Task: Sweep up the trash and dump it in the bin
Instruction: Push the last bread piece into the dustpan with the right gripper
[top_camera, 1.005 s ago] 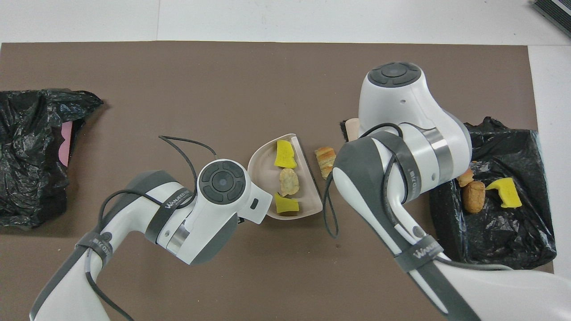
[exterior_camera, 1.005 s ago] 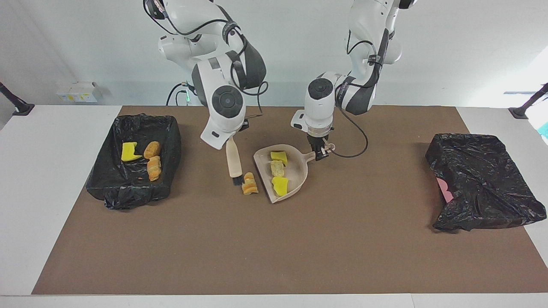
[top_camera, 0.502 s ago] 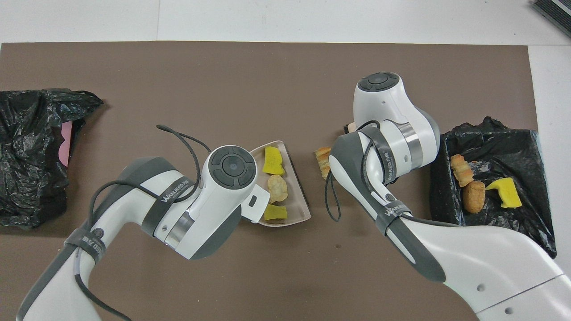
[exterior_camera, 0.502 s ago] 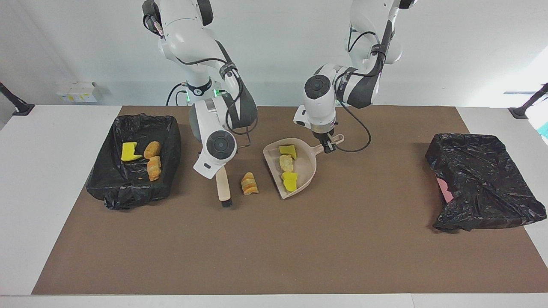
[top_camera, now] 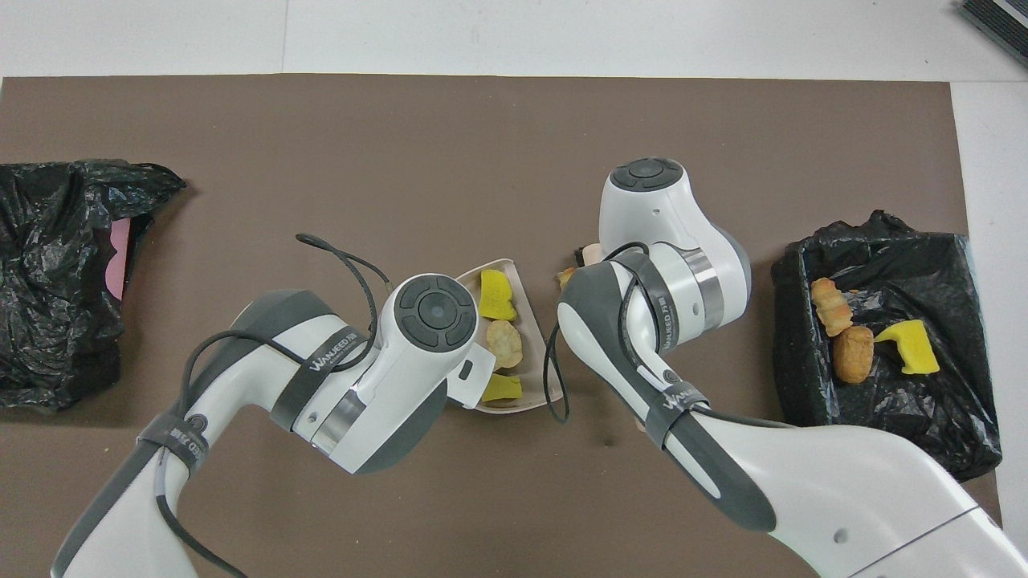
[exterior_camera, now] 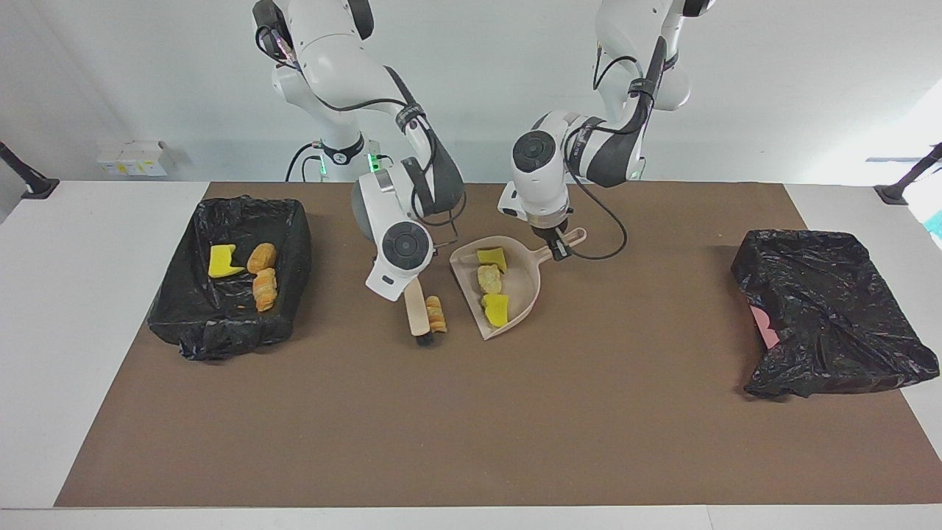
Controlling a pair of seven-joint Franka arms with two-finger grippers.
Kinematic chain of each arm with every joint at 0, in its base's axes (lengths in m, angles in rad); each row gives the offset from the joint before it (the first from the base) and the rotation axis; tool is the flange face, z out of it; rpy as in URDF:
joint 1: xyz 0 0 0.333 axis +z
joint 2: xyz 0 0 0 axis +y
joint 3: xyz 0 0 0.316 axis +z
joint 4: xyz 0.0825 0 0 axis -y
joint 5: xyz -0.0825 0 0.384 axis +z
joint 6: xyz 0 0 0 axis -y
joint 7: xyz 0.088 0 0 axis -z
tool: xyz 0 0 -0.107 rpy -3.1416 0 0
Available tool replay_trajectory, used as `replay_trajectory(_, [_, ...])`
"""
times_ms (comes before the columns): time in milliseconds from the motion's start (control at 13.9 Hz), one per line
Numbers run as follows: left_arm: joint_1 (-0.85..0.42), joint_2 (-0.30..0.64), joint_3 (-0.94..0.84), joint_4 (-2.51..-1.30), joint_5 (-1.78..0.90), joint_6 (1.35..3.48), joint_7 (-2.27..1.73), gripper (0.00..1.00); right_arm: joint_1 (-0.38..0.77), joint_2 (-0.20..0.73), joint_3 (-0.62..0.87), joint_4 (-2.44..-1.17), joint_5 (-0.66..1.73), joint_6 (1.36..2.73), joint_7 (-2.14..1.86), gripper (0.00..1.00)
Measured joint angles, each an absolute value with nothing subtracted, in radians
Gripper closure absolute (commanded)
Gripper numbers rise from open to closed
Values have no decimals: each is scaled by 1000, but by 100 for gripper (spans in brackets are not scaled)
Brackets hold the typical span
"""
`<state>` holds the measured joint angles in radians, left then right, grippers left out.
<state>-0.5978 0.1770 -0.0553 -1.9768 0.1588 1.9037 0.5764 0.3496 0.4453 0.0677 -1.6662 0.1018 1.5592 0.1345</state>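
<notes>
While the right gripper [exterior_camera: 407,283] is clamping the brush [exterior_camera: 417,313], the striped scrap [exterior_camera: 436,314] is lying right beside the bristles, long axis along the brush. Dustpan [exterior_camera: 515,294] is sitting just past it toward the left gripper [exterior_camera: 557,249], which is clenching its handle, so it looks like a short sideways push.

- Trash scraps: seven in all.
- Yellow spongy chunks: three, namely two in the dustpan [exterior_camera: 518,291] (one [exterior_camera: 491,258], another [exterior_camera: 497,309]) and one [exterior_camera: 221,260] in the open bin [exterior_camera: 291,294].
- Bread-like pieces: four, namely one [exterior_camera: 489,279] in the dustpan, two in the open bin (one [exterior_camera: 261,258], another [exterior_camera: 265,288]) and one striped piece [exterior_camera: 436,313] on the brown mat [exterior_camera: 471,427].
- Black-bagged bins: two; the second [exterior_camera: 824,316] is at the left arm's end.
- Brushes: one [exterior_camera: 416,313].
- Dustpans: one.
- Robot arms: two.
</notes>
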Motion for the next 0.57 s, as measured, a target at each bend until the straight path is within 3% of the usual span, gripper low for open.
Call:
replay_trajectory(215, [-598, 177, -55, -1999, 159, 1952, 576, 100, 397, 391, 69, -1769, 143, 1617, 155, 100])
replay_trajectory(574, [-598, 184, -55, -2028, 168, 2070, 599, 100, 483, 350, 79, -1788, 216, 1617, 175, 100])
